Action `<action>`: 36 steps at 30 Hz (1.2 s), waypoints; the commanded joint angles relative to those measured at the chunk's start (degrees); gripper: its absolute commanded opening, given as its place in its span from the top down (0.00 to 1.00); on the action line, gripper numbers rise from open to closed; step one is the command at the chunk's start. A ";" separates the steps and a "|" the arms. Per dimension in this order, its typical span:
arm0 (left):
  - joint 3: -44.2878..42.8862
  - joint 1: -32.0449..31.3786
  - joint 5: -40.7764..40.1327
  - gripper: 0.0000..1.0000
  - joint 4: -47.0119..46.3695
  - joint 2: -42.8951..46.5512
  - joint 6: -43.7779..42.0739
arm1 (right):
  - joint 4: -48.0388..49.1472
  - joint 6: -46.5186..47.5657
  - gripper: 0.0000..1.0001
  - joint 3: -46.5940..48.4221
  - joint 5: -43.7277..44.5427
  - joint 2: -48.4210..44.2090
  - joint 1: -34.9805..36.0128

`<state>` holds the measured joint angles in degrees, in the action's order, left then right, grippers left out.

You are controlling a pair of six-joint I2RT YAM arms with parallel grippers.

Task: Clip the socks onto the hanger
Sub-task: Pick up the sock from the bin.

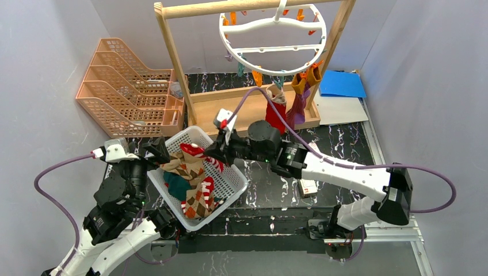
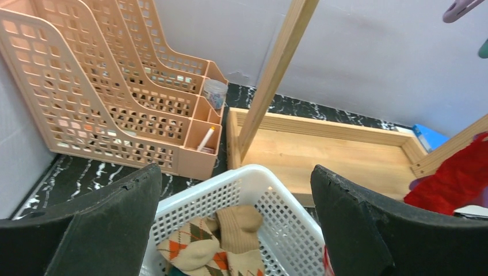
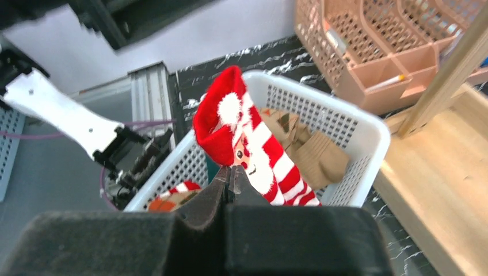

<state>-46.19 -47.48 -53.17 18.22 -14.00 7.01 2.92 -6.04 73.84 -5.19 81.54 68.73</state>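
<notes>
A white basket [image 1: 236,187] holds several socks: brown-orange argyle [image 1: 198,201], dark teal [image 1: 175,185] and a red-white striped one [image 1: 195,151]. My right gripper [image 1: 217,152] is shut on the red-white striped sock [image 3: 256,144], pinching its edge and holding it over the basket [image 3: 362,132]. My left gripper [image 1: 156,150] is open and empty at the basket's far left corner, with an argyle sock [image 2: 190,247] below its fingers [image 2: 115,218]. The white ring hanger [image 1: 273,26] hangs from the wooden rack. A red sock [image 1: 276,114] and a maroon sock with orange cuffs [image 1: 299,98] hang from its clips.
A peach file organizer [image 1: 126,86] stands at the back left. The wooden frame rack [image 1: 253,109] stands behind the basket, its post [image 2: 276,69] close ahead of my left gripper. A blue folder [image 1: 342,83] and white paper lie at the back right. A small box [image 1: 309,187] lies under my right arm.
</notes>
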 commanded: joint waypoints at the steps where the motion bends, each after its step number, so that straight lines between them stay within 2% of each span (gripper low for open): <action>1: 0.06 -0.23 1.31 0.02 1.42 0.18 6.93 | 10.07 -2.79 0.99 -11.35 -3.96 0.84 0.09; 5: 1.45 -0.22 0.83 0.02 3.68 2.29 10.54 | 16.99 -6.51 0.99 -16.19 -7.57 5.06 0.37; 8: 1.03 -0.15 0.26 0.01 5.69 2.97 11.52 | 19.95 -7.16 0.99 -16.24 -8.72 8.92 1.36; 14: -0.71 -0.18 -0.53 0.02 8.29 2.83 11.25 | 13.11 -4.37 0.99 -9.71 -6.62 14.04 4.03; 15: -0.68 -0.20 -0.53 0.01 8.26 2.87 11.05 | 11.69 -3.93 0.92 -8.87 -6.17 14.20 4.32; 18: -0.65 -0.18 -0.53 0.02 8.16 2.93 10.29 | 8.57 -2.91 0.60 -7.69 -4.12 14.35 4.72; 20: -0.61 -0.15 -0.52 0.02 8.16 2.97 9.85 | 7.45 -1.50 0.52 -7.39 -2.63 14.34 5.00; 23: -0.41 -0.16 -0.36 0.02 8.23 3.32 9.69 | 6.17 1.11 0.47 -6.42 -1.76 14.51 5.55; 36: -1.24 -0.17 -0.45 0.02 10.91 5.25 10.05 | 0.76 14.82 0.38 -0.56 -0.49 20.90 7.90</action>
<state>-45.43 -47.48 -52.05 28.12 -9.15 16.73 5.10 3.62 70.15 -6.98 101.19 75.96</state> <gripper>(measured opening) 0.983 0.605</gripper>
